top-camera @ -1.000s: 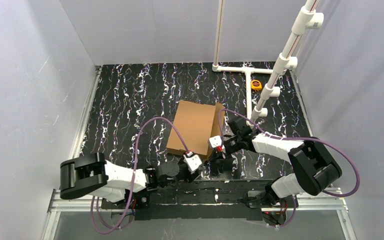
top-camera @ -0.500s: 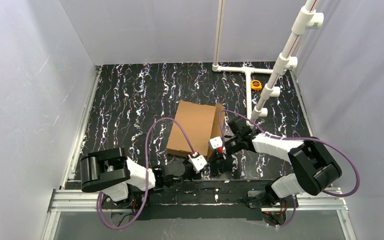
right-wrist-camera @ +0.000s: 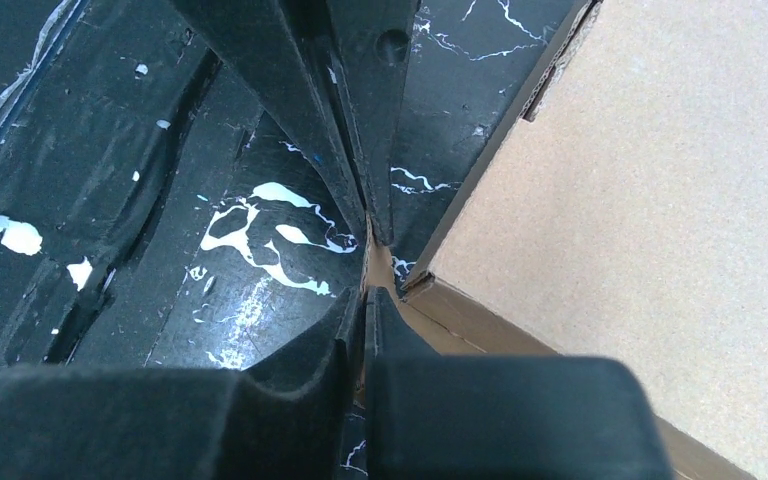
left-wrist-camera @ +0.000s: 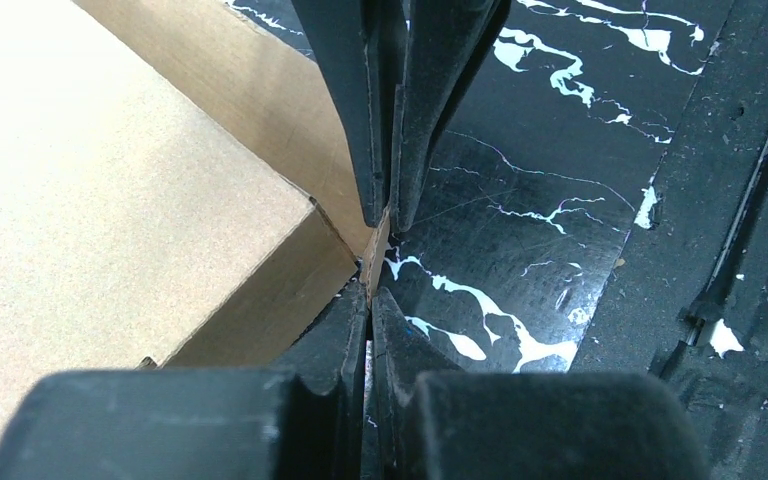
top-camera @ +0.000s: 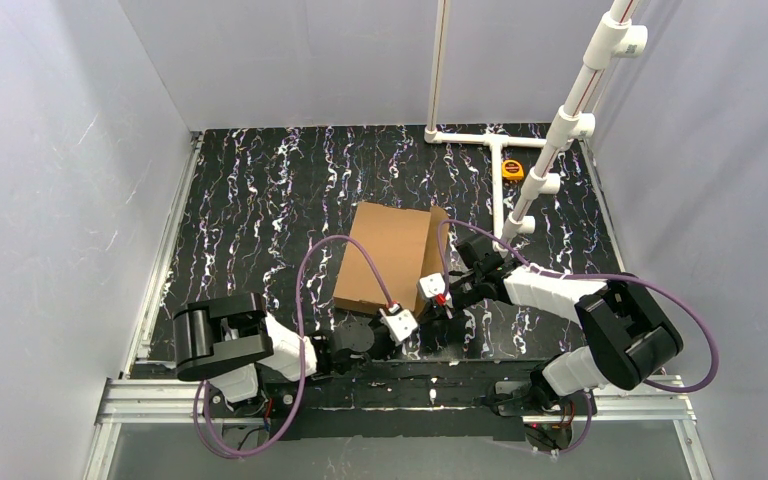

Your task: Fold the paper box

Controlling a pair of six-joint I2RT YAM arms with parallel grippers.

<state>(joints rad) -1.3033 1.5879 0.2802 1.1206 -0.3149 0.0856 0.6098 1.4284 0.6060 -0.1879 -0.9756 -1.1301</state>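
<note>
Presently: 2 grippers pinching 1 corner of the paper box (top-camera: 385, 255).
Box lies flat on the marbled mat (top-camera: 260, 200), plain face up. At the box's near right corner, left gripper (left-wrist-camera: 378, 262) jaws are clamped on a thin tab of it. Right gripper (right-wrist-camera: 368, 262) jaws are clamped on a cardboard edge at that corner, reaching in from the box's right side. White pipe frame (top-camera: 480, 137) and yellow tape measure (top-camera: 512, 168) sit beyond the box's far right corner.

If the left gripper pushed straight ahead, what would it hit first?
The right gripper's fingertips: the left fingers are shut on a flap at the box's corner, and those tips are just ahead, though depth is unclear.
</note>
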